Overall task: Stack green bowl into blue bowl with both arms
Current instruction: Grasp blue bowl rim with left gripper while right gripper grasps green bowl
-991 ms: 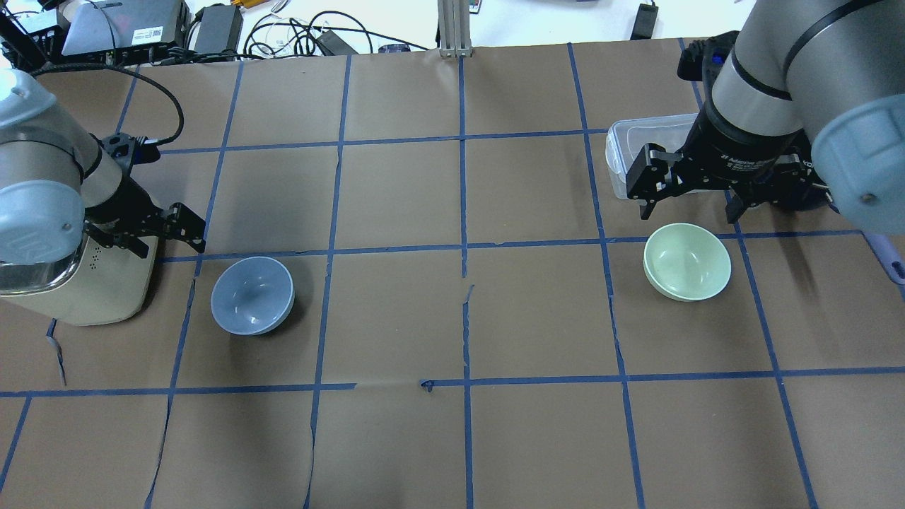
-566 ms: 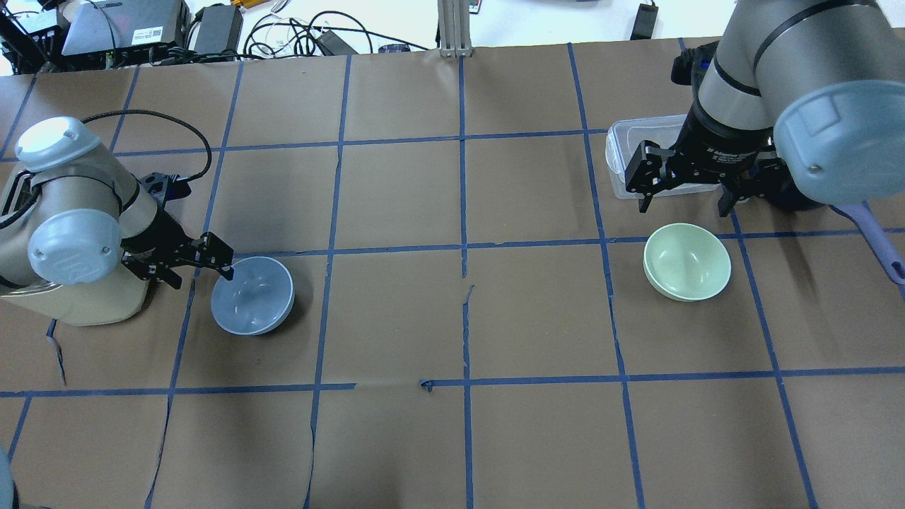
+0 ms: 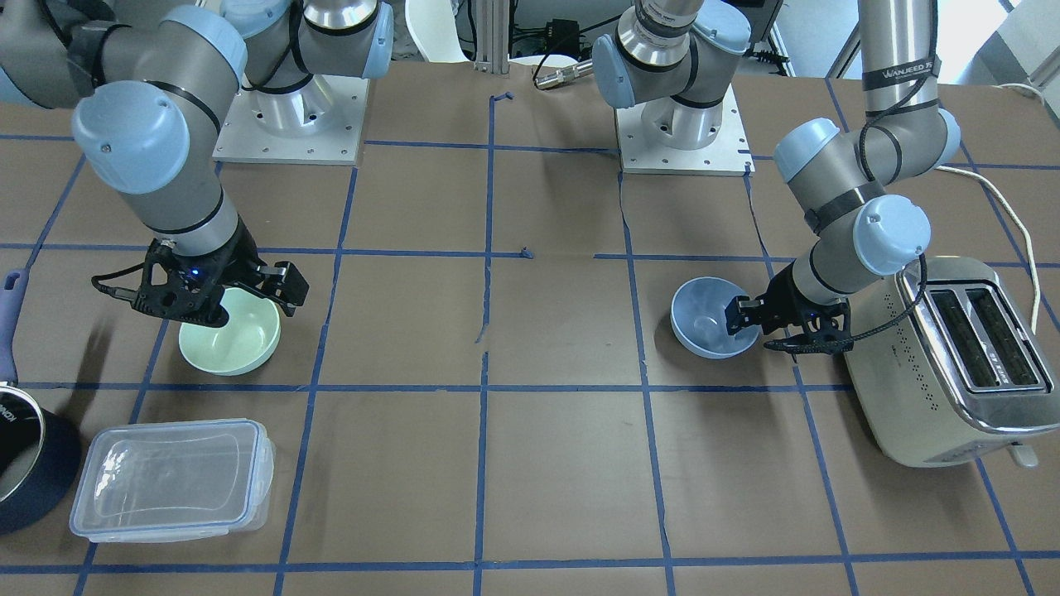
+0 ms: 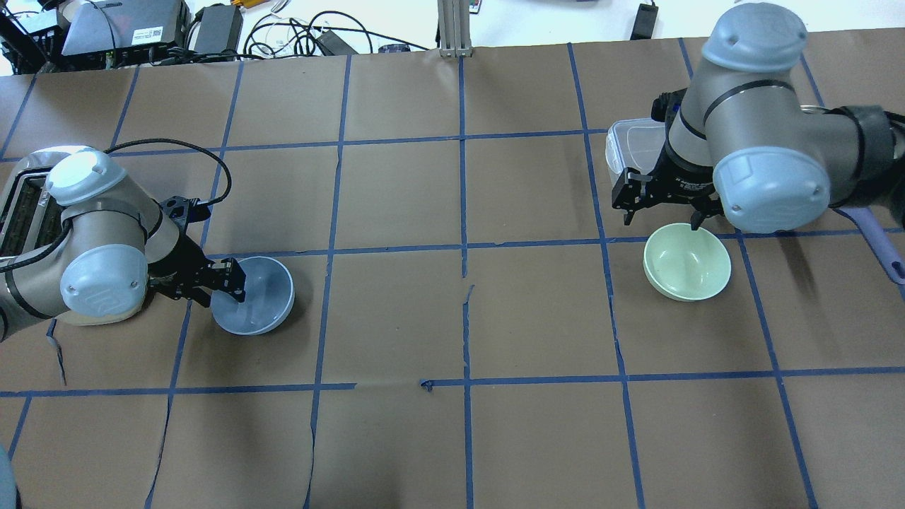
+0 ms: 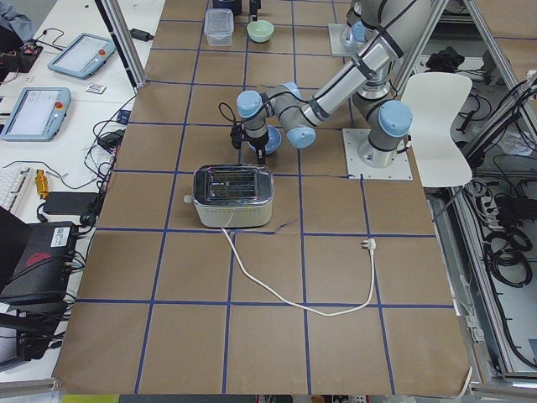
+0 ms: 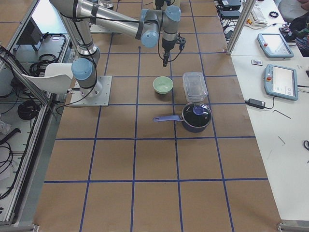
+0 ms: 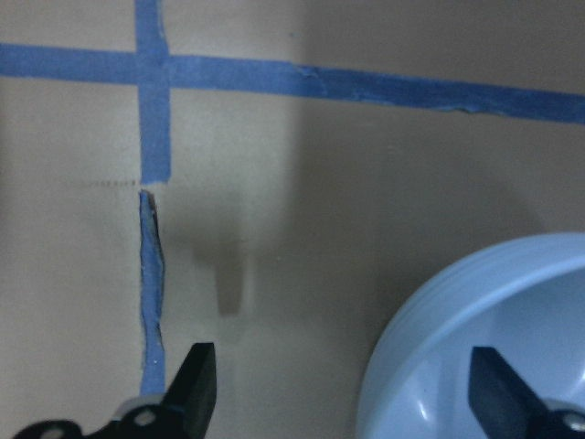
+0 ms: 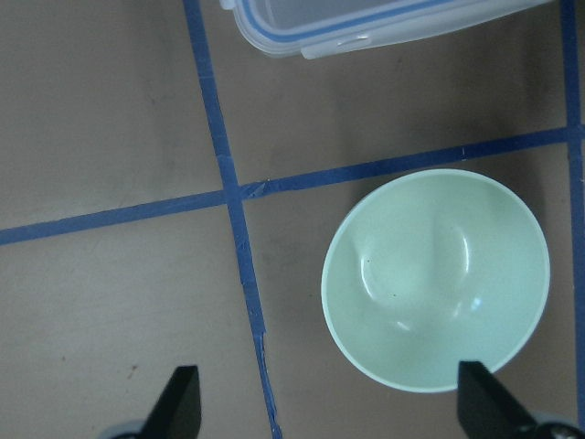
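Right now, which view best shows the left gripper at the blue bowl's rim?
Left wrist view: the rim of the blue bowl passes between the fingers of the open left gripper, one inside, one outside. Overhead and front views show the gripper at that rim, smaller, partly covering it. Left side view: tiny. Others miss it.

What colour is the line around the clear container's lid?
Blue. The container shows it best in the right wrist view.

So the left arm (image 4: 99,212) and right arm (image 4: 749,106) look identical: silver-grey tubes, pale blue joint caps, thin black bands, round bases on white screwed-down plates (image 3: 240,141). A black cable (image 4: 212,152) loops off the left wrist.
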Controlling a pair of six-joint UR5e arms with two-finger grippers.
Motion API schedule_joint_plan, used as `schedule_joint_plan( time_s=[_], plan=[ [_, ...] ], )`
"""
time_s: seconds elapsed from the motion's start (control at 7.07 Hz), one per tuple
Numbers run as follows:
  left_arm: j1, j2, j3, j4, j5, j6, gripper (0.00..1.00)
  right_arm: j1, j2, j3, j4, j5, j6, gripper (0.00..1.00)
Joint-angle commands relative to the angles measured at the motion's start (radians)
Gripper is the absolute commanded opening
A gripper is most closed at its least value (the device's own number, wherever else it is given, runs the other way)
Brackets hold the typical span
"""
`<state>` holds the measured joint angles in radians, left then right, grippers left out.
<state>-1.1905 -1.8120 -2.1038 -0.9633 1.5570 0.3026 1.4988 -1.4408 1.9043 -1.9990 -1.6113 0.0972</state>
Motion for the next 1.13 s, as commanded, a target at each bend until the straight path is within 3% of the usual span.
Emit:
schedule_joint_plan(
  time_s=[0.0, 0.28, 0.42, 0.57, 0.71, 0.99],
  plan=[
    [-0.004, 0.014, -0.001, -0.003, -0.076, -0.002, 0.01, -0.002, 0.068, 0.090, -0.139, -0.002, 0.001, 1.00],
    [-0.036, 0.048, 0.004, -0.064, -0.165, -0.009, 0.01, -0.021, 0.086, 0.105, -0.162, -0.002, -0.002, 1.00],
    [-0.091, 0.069, 0.027, -0.086, -0.167, -0.041, 0.01, -0.032, 0.117, 0.122, -0.181, -0.001, -0.002, 1.00],
    [-0.175, 0.079, 0.065, -0.101, -0.172, -0.156, 0.01, -0.044, 0.132, 0.154, -0.232, 0.005, -0.001, 1.00],
    [-0.292, 0.076, 0.099, -0.098, -0.176, -0.277, 0.01, -0.048, 0.138, 0.185, -0.300, 0.004, -0.002, 0.92],
    [-0.494, 0.039, 0.143, -0.036, -0.178, -0.530, 0.01, -0.048, 0.138, 0.208, -0.328, 0.001, -0.002, 0.22]
  ],
)
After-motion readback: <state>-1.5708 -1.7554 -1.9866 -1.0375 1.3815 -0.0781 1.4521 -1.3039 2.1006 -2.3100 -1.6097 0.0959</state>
